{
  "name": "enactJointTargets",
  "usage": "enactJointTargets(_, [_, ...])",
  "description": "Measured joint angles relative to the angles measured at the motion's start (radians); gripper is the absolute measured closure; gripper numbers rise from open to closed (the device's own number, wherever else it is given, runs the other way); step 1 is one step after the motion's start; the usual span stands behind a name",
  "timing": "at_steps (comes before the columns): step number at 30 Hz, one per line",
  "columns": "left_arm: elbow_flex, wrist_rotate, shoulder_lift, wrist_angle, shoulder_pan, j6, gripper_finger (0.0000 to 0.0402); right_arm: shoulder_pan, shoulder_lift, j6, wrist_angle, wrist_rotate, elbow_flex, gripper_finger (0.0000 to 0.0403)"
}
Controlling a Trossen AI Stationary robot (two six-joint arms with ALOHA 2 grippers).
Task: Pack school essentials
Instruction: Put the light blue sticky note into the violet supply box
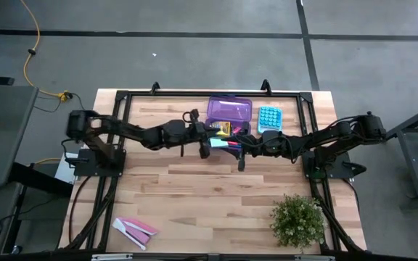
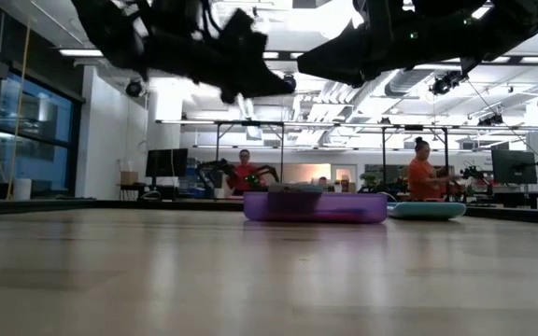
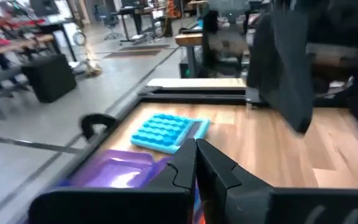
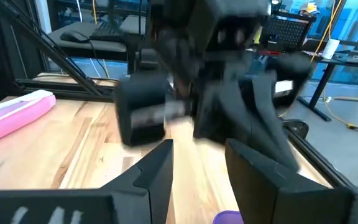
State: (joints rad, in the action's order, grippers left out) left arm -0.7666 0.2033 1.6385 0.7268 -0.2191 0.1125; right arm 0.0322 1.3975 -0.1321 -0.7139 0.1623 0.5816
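Box: purple box (image 1: 229,111) at the table's (image 1: 194,188) far middle, lid open; a blue pad (image 1: 268,118) just beside it
Essentials: small bright items (image 1: 224,132) lie in a heap inside the box, between the two arms; single pieces cannot be told apart
Left gripper (image 1: 205,145): over the heap, jaws together, nothing seen in them
Right gripper (image 1: 241,156): raised near the heap, jaws apart, holding nothing
Handling: likely light, stiff and smooth, so pens may roll; best pinched across the middle of the barrel, flat pieces by an edge
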Motion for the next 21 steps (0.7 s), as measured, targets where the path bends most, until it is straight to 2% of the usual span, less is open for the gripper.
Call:
enactJointTargets(6, [-0.001,0.074,-0.238,-0.346,0.044,0.024,0.0402,0.0,0.0,-0.003,0.02,0.0,0.0,0.0263])
enactJointTargets(9, [0.027,0.077,-0.34,-0.41,0.085,0.007,0.0402,0.0,0.0,0.0,0.027,0.0,0.0,0.0263])
enactJointTargets(12, [0.14,0.103,-0.429,-0.296,0.145,-0.017,0.0402,0.0,0.0,0.02,0.034,0.0,0.0,0.0263])
enactJointTargets(17, [0.395,0.22,-0.548,0.018,0.25,-0.032,0.0402,0.001,0.0,0.07,0.081,0.012,0.0,0.0263])
enactJointTargets(21, [0.507,0.282,-0.611,0.151,0.29,-0.027,0.0402,0.022,0.038,0.046,0.271,0.158,0.059,0.0263])
